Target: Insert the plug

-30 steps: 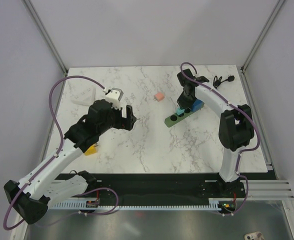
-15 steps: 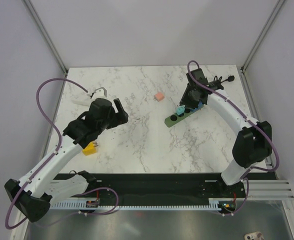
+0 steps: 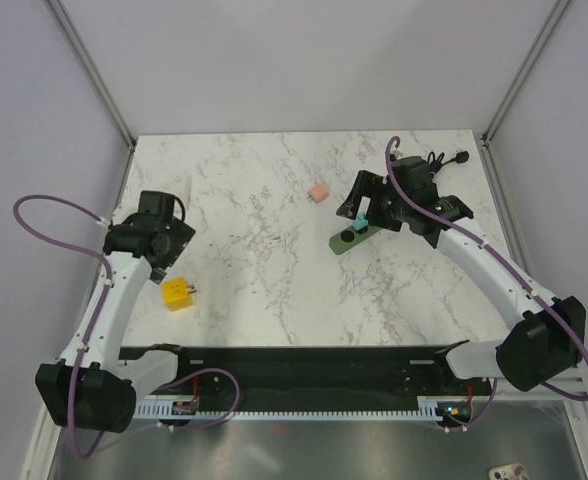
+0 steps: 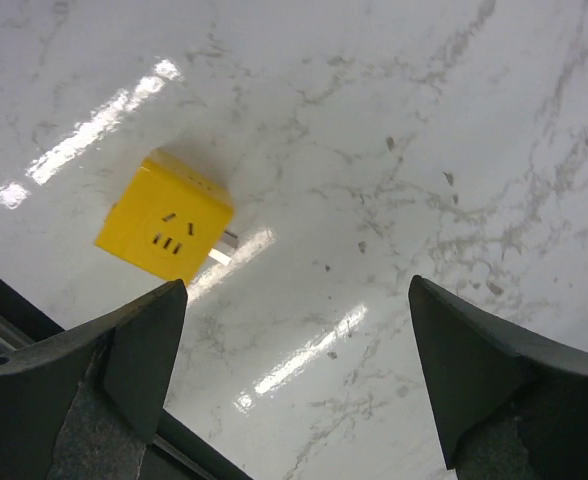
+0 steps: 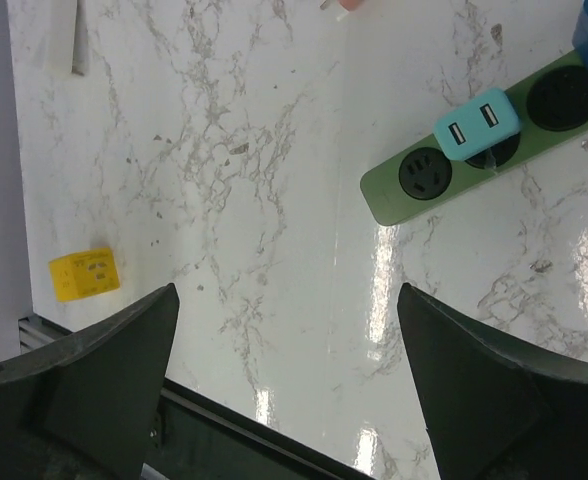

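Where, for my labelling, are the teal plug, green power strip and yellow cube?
teal plug (image 5: 477, 124): right wrist view, top face with slots.
green power strip (image 5: 382, 202): right wrist view, bare end by empty socket.
yellow cube (image 4: 166, 229): left wrist view, slotted face.

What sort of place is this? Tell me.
Probably a robot test cell: left arm and right arm bolted by a marble-pattern table, plain wall panels on metal posts, a green power strip.

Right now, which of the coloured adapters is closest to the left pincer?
The yellow cube, alone by the open left pincer. The teal adapter on the green strip and the pink block lie far across the table.
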